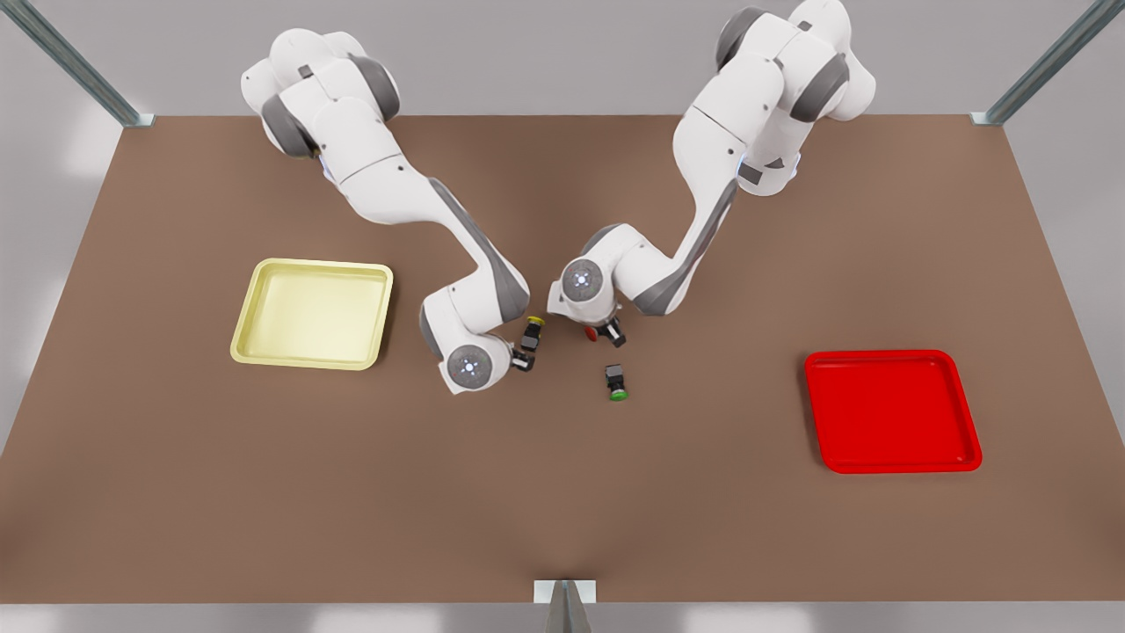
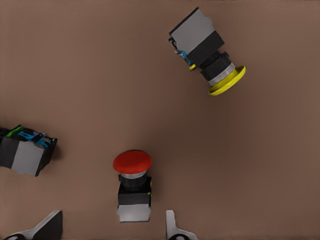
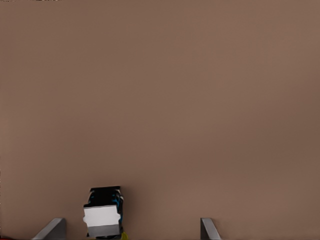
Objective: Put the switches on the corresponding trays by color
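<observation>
Lining up each gripper over its own switch, both with the fingers spread wide and holding nothing.

Your left gripper (image 2: 111,227), the one on the front view's right, has the red-capped switch (image 2: 133,186) lying on the counter (image 2: 75,75) between its open fingers. The long axis of this switch runs away from the gripper, cap at the far end, so I judge that the fingers would close across the dark body. Your right gripper (image 3: 131,229) has the yellow-capped switch (image 3: 102,215) between its fingers too, but close to one finger, not centred. You may need a small sideways correction there. The red tray (image 1: 879,356) and the yellow tray (image 1: 255,290) are well apart, each on the side of its arm. The green-capped switch (image 1: 617,382) lies near the red one.
</observation>
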